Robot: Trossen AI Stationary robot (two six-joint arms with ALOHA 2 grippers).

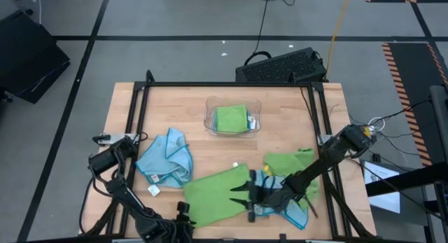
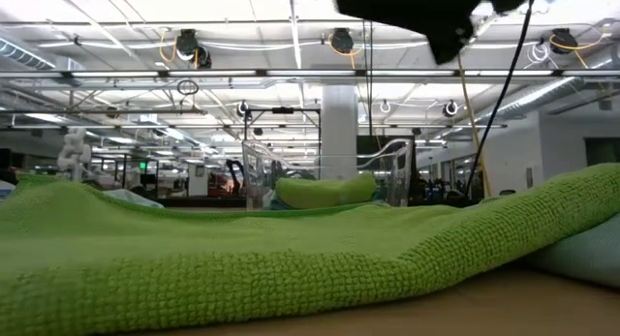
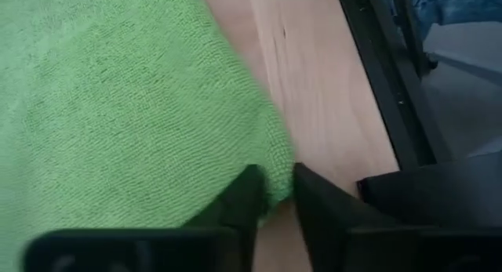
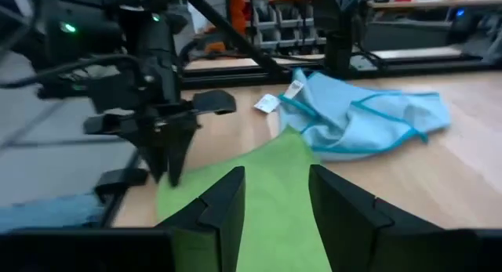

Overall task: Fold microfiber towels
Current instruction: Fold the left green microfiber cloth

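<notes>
A lime green towel (image 1: 213, 194) lies spread on the table near the front edge. Its right part rests raised on a light blue towel (image 1: 294, 213). My left gripper (image 3: 273, 186) is at the green towel's near left corner, closing on it, and also shows in the right wrist view (image 4: 169, 158). My right gripper (image 4: 274, 186) hangs open above the towel's right part (image 1: 236, 194), pointing toward the table's left, with nothing held. A second light blue towel (image 1: 166, 160) lies crumpled at the left. Another green towel (image 1: 288, 162) lies at the right. My left gripper is closing on the green towel's near left corner (image 3: 276, 172) with its two fingers. The fingers (image 4: 174, 150) come from above, slanting down. The corner lies on or just above the wood, and the rest of the towel is spread out but not all flat on the table.
A clear plastic tray (image 1: 210, 122) at the table's far middle holds a folded green towel (image 1: 231, 118). Black frame rails (image 1: 136, 124) run along the table's left and right sides. Bare wood shows between the tray and the spread towel.
</notes>
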